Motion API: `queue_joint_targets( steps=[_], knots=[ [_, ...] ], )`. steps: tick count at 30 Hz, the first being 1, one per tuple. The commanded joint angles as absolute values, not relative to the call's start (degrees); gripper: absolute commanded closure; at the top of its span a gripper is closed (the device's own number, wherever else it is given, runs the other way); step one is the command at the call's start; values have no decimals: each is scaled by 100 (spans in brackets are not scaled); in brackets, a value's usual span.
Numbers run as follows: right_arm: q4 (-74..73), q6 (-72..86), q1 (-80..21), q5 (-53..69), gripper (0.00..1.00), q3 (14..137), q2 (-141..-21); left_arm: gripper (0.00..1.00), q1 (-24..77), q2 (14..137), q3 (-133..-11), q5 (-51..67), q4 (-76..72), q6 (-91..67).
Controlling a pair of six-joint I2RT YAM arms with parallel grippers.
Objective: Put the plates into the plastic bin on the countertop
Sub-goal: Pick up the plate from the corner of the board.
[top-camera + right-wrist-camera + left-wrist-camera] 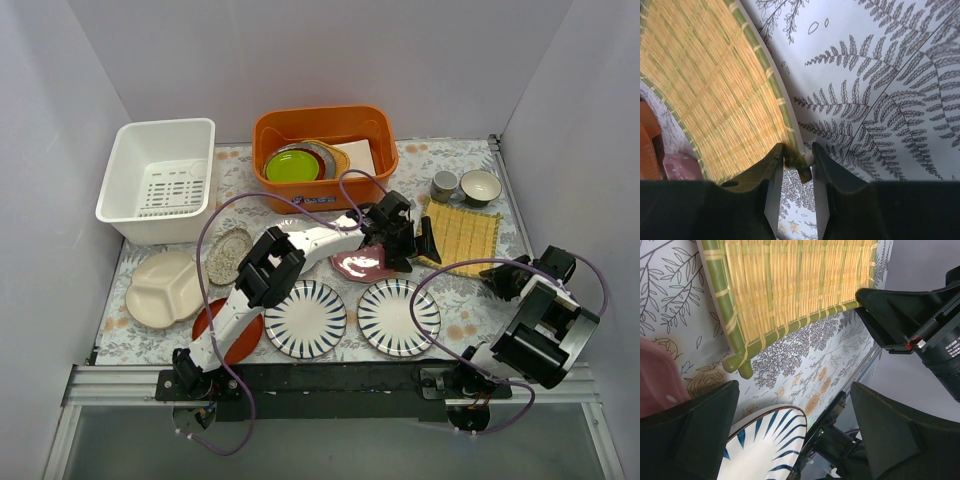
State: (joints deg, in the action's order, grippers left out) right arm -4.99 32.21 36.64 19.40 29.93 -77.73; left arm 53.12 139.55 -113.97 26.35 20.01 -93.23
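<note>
Pinching the bamboo mat (705, 85) corner, right pincer (799, 161) shows wrist-side and from above.

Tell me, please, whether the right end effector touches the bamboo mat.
Touching: right wrist view shows the corner of the bamboo mat wedged inside the right end effector.
</note>
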Motion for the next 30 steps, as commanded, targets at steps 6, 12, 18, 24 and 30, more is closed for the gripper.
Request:
queue_joint_targets(
  steps=[6, 12, 18, 24, 30],
  knots=[
    [-501, 2927, 3674, 2057, 99, 2444, -7374, 3, 5379, 12868, -10934, 2655, 2039, -9211],
    [-580, 2979, 3674, 2232, 99, 2321, -7207, 2, 5388, 12490, -10591, 2496, 2258, -9079],
    [-720, 2997, 3665, 2478, 99, 2224, -7040, 2, 5379, 12200, -10222, 2426, 2355, -9053],
    [-782, 3181, 3665, 2715, 99, 2311, -6987, 2, 5379, 11954, -10195, 2259, 2645, -8939],
    [-800, 3480, 3656, 2979, 99, 2470, -6987, 2, 5379, 11778, -10152, 2145, 2962, -8851]
  ],
)
